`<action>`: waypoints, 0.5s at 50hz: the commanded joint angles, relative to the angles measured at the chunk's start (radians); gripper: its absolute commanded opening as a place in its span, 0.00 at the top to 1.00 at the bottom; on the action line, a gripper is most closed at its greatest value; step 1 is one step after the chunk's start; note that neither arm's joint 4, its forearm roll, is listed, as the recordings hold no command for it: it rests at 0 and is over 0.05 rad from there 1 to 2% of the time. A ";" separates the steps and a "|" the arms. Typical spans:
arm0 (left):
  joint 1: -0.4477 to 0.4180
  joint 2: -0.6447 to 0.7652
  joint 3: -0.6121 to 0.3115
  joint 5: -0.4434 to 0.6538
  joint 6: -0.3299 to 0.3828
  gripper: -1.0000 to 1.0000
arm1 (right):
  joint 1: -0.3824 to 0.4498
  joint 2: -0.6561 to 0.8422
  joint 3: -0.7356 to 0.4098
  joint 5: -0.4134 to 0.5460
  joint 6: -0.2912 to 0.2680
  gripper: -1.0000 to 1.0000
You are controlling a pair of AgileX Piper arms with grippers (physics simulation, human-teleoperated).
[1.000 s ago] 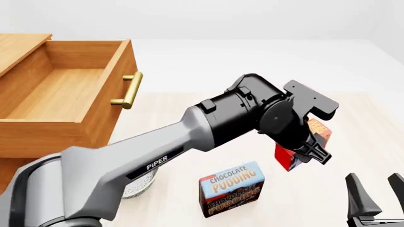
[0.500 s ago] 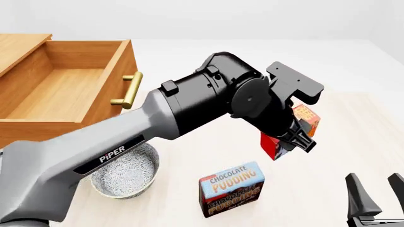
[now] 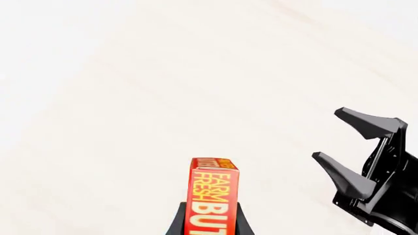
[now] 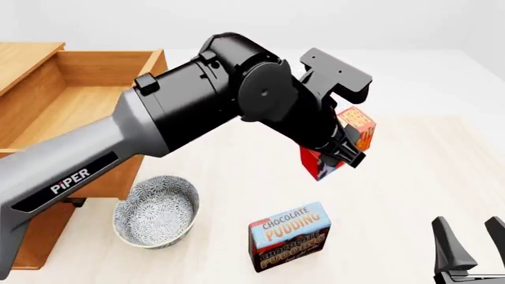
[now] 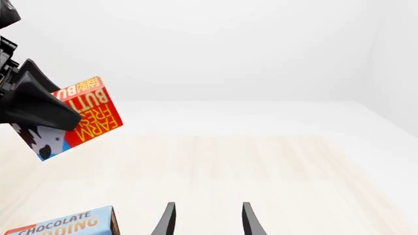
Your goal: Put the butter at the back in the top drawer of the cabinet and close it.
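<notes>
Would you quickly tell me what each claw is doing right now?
Left claw: closed on the butter, lifted off the table.
Right claw: open, empty.

1. Butter [image 4: 335, 151]: small red box with yellow "Farm Fresh Butter" lettering, tilted, clamped between the left gripper's [image 4: 341, 155] fingers, clear of the table.
2. Top drawer [image 4: 87, 112]: pulled open, left of that gripper, light wood.
3. Cabinet [image 4: 28, 56]: light brown, behind the drawer.
</notes>
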State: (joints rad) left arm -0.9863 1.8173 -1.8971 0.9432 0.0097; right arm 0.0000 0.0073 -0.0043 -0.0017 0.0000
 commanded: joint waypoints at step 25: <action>0.062 -0.146 0.047 0.034 0.052 1.00 | 0.000 0.000 0.000 0.000 0.000 0.00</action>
State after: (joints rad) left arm -0.9397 1.7123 -1.8510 0.9711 0.0387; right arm 0.0000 0.0073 -0.0043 -0.0017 0.0000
